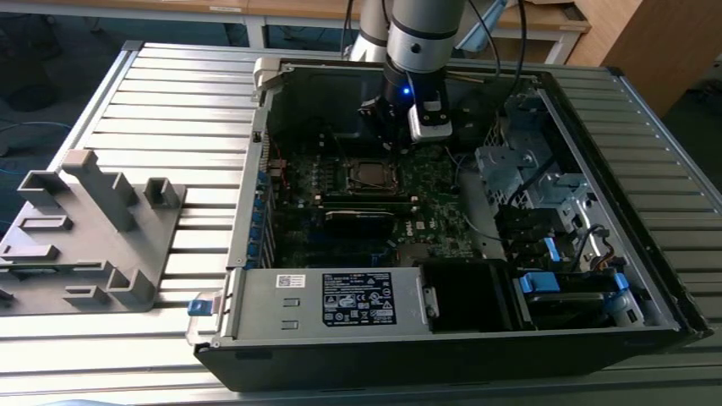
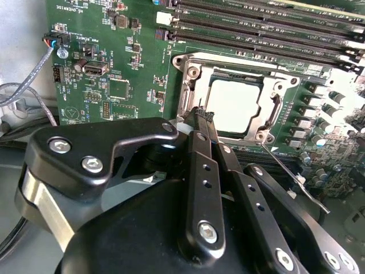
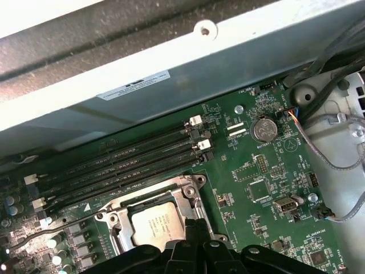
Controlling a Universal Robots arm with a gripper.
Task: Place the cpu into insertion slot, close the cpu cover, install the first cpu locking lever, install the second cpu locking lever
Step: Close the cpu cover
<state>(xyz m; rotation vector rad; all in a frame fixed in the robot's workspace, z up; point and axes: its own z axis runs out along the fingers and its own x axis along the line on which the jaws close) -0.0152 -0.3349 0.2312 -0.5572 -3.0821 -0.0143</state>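
The cpu (image 2: 234, 105) shows a dull silver-grey metal top, framed by the bright bare metal of the cpu cover (image 2: 191, 94), on a glossy green circuit board (image 2: 131, 74). The gripper (image 2: 203, 116) is matt black with shiny steel screws. The table (image 1: 169, 101) is ribbed, satin-grey metal.

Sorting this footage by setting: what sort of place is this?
Probably a robotics lab or an assembly test bench. An open computer case lies on a slatted metal table, a robot arm reaches down into it, and wooden desks stand behind.
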